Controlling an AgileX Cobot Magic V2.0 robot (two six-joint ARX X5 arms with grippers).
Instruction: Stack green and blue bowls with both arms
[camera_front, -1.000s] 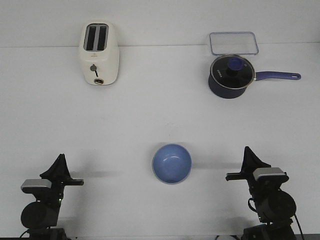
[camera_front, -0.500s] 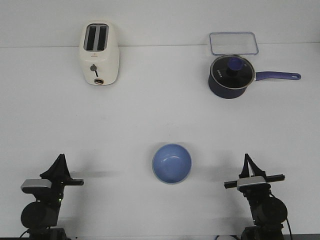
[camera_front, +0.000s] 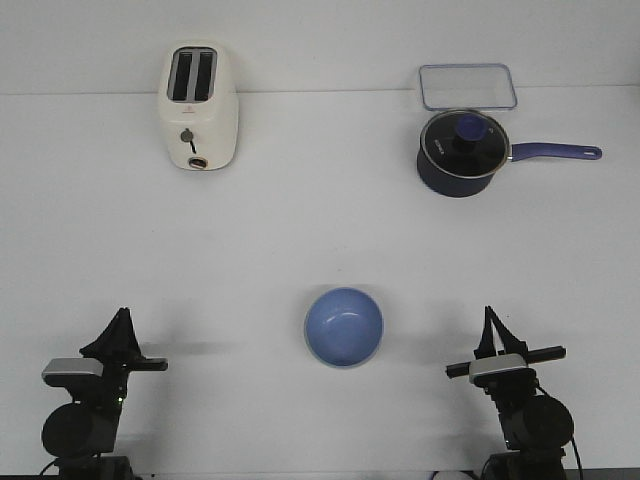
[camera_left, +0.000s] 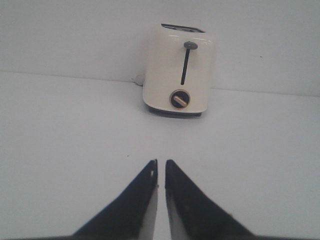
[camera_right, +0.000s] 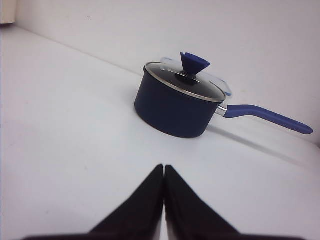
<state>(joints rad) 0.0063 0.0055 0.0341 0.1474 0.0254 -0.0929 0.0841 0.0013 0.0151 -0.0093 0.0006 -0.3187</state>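
The periwinkle blue bowl (camera_front: 343, 326) sits upright on the white table at front centre, between my two arms. A thin pale edge shows along its near rim; I cannot tell whether that is the green bowl under it. No separate green bowl is in view. My left gripper (camera_front: 122, 316) is low at the front left, shut and empty, with only a hairline gap between its fingers in the left wrist view (camera_left: 160, 162). My right gripper (camera_front: 489, 316) is low at the front right, shut and empty, as the right wrist view (camera_right: 164, 167) also shows. Both stand apart from the bowl.
A cream toaster (camera_front: 198, 108) stands at the back left, straight ahead of the left gripper (camera_left: 179, 70). A dark blue lidded saucepan (camera_front: 460, 152) with its handle pointing right stands at the back right (camera_right: 175, 107). A clear rectangular container (camera_front: 467, 86) lies behind the saucepan.
The right arm has drawn back and lowered slightly, and its wrist has turned so the silver block now sits centred behind the gripper. The left arm and the bowl have not moved.
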